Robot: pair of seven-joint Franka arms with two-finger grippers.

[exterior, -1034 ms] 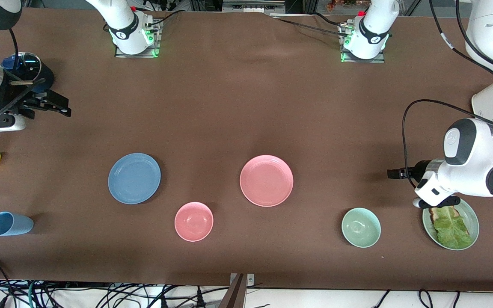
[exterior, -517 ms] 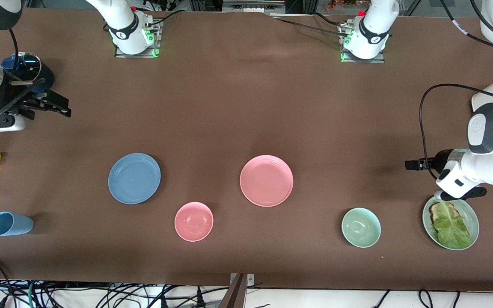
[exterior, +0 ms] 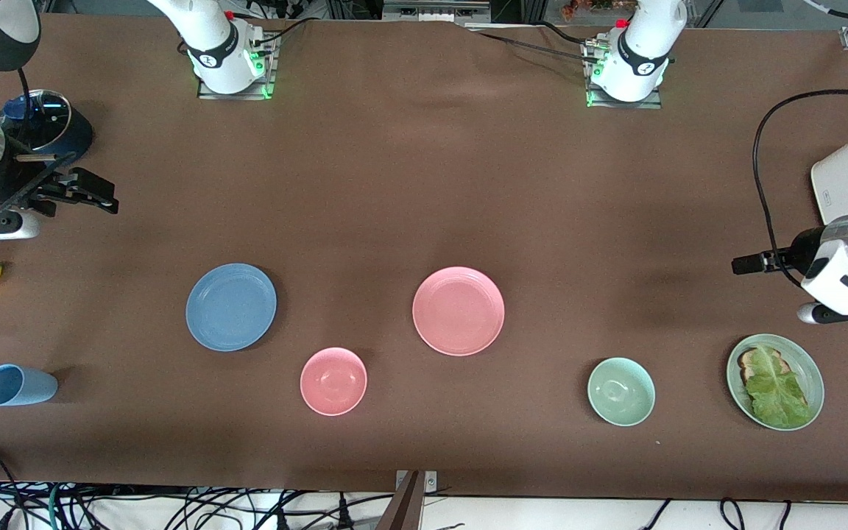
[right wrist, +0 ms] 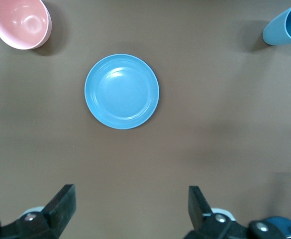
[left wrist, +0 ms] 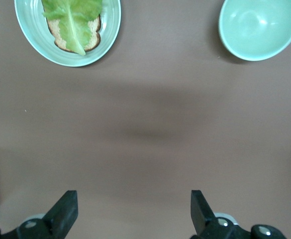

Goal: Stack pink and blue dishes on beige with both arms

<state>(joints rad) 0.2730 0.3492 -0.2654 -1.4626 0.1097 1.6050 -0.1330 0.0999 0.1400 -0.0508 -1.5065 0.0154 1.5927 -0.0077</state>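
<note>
1. Left tool [left wrist: 130, 214], fingers spread and empty, hangs over bare tabletop [exterior: 409, 184] at the left arm's end.
2. Right tool [right wrist: 130, 211], likewise spread and empty, hangs at the right arm's end.
3. Blue plate [exterior: 231, 307] and pink plate [exterior: 458, 311] lie flat, well apart, ungrasped; no beige plate shows.

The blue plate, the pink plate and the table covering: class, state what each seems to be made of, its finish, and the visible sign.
Blue plate: probably glazed ceramic or hard plastic; smooth, with soft glare and moulded rim rings. Pink plate: seemingly the same make; even colour, ringed rim, faint sheen. Table covering: likely brown cloth; matte, with slight ripples and no reflections.
</note>
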